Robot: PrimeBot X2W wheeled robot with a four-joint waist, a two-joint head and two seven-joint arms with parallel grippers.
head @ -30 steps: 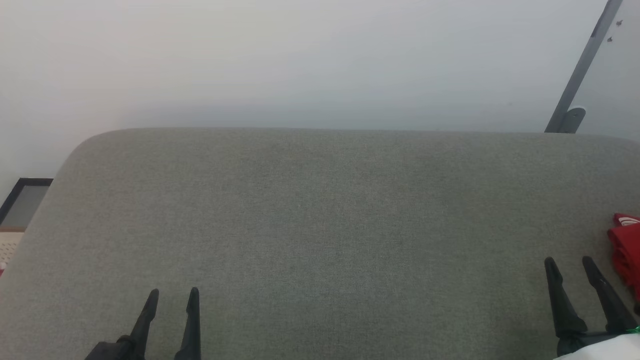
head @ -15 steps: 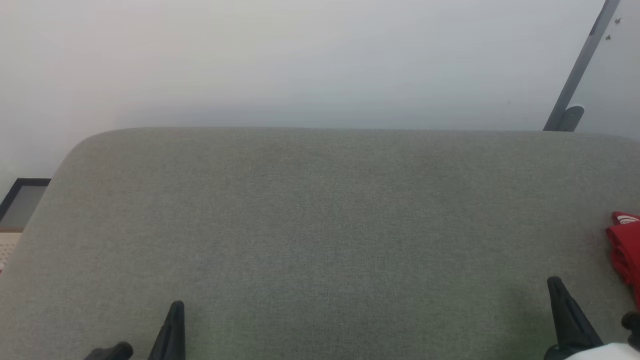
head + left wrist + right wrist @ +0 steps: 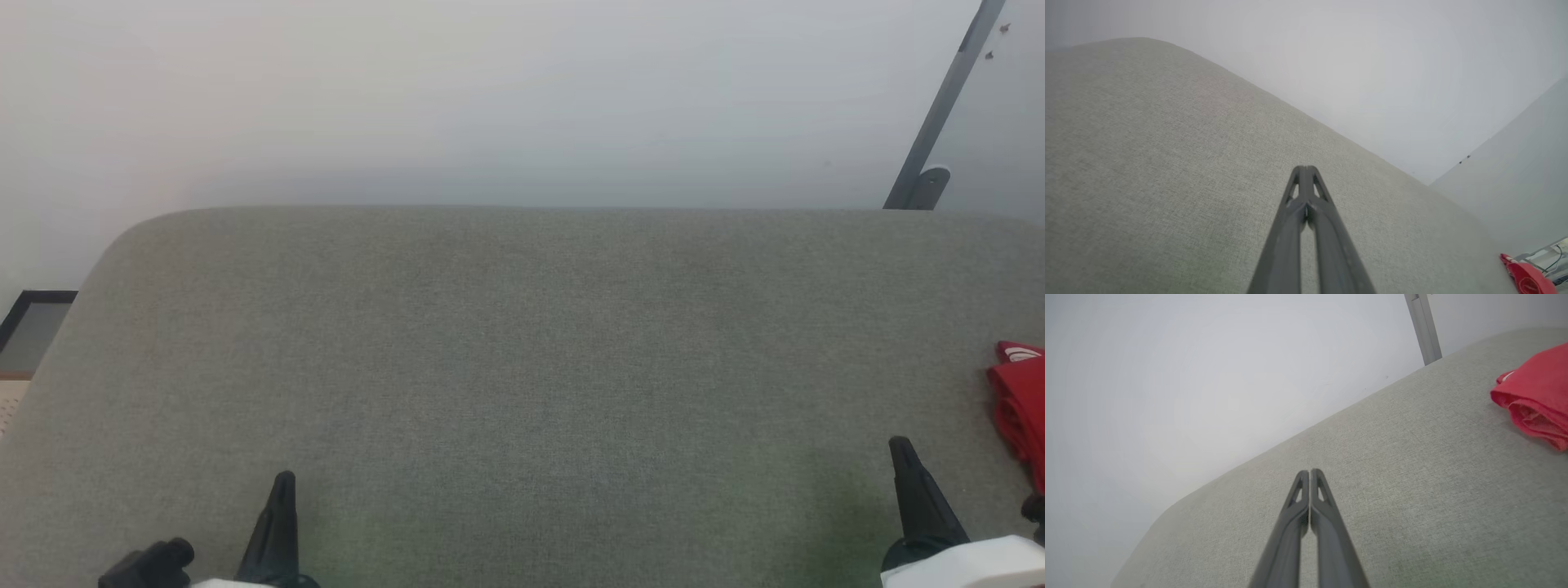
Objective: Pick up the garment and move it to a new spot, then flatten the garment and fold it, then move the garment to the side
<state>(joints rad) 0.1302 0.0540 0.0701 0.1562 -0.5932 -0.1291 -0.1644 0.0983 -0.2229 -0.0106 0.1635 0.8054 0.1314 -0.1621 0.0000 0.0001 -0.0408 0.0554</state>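
Note:
The garment (image 3: 1022,400), bright red and folded into a small bundle, lies at the far right edge of the grey upholstered surface (image 3: 522,351); part of it runs out of the head view. It also lies at upper right in the right wrist view as the garment (image 3: 1537,398), and as a small red patch (image 3: 1527,277) at lower right in the left wrist view. My right gripper (image 3: 902,449) is shut and empty, just left of the garment and apart from it. Down at the lower left my left gripper (image 3: 283,482) is shut with nothing in it. Both fingertip pairs touch: left (image 3: 1306,168), right (image 3: 1309,472).
A pale wall rises behind the grey surface. A grey metal post (image 3: 939,114) leans at the upper right. A dark-framed panel (image 3: 33,327) sits on the floor past the surface's left edge. The wide middle of the surface is bare cloth.
Both grippers went from open to shut, with nothing caught between the fingers. The head view shifted slightly; the garment stayed where it lies.

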